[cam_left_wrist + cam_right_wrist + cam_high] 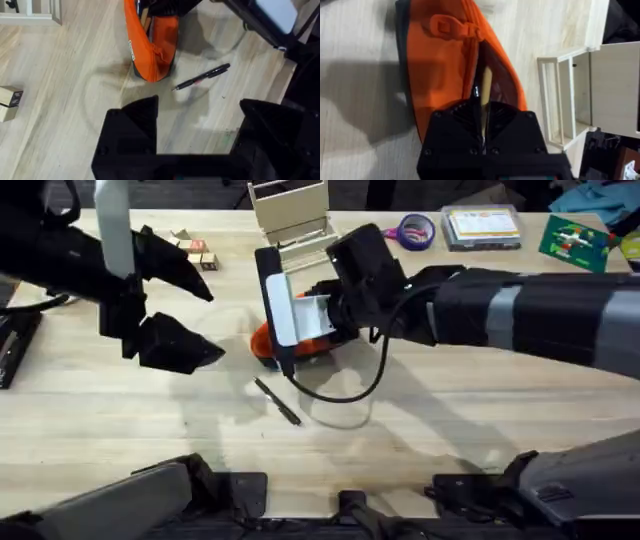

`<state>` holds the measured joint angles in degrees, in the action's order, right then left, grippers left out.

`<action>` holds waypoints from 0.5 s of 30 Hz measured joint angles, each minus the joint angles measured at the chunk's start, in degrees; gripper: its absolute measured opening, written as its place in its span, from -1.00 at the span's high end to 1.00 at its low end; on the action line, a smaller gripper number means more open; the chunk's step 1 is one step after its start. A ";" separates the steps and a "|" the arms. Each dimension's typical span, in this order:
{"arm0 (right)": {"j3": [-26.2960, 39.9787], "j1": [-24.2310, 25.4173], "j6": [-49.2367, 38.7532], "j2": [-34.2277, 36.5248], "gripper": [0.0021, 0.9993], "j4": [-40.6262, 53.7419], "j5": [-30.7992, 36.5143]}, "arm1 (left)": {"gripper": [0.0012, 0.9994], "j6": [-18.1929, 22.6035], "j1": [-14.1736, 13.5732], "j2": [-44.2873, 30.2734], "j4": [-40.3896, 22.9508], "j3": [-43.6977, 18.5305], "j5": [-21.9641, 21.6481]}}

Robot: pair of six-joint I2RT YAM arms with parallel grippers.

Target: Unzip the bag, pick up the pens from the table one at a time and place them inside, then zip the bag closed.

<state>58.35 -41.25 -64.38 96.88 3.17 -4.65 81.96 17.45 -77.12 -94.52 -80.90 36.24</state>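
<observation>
A tan pen (485, 87) is clamped in the right end effector (484, 131) and lowered into the unzipped orange fabric pouch (440, 65) mid-counter. The left end effector (200, 125) hangs open. A slim black pen (277, 400) beside the pouch likely needs collecting next.

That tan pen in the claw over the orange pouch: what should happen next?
Probably open the right claw and let go: the slim tan pen it pinches already pokes into the unzipped orange fabric pouch. The black pen lies on the wooden table.
</observation>
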 joint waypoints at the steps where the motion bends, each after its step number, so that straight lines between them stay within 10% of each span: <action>1: 0.00 0.00 0.04 0.29 0.94 0.01 -0.09 | -0.99 0.01 0.00 -0.02 0.01 0.00 0.00; 6: 0.00 -0.11 0.11 1.40 0.94 -0.18 -0.14 | -0.99 0.01 0.00 0.00 0.00 0.00 -0.01; 7: 0.57 -0.03 0.89 1.44 -0.19 -0.96 0.29 | -0.99 0.00 0.00 0.00 0.00 0.00 -0.01; 9: 1.45 0.25 0.87 1.36 -0.75 -1.42 0.78 | -0.99 0.01 0.00 0.00 0.02 0.00 -0.01; 15: 1.97 0.39 0.92 1.23 -1.00 -1.46 0.77 | -0.99 -0.01 0.00 0.00 0.02 -0.02 -0.01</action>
<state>60.31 -40.86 -63.46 98.10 1.71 -3.88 81.96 17.45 -77.12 -94.50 -80.93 36.23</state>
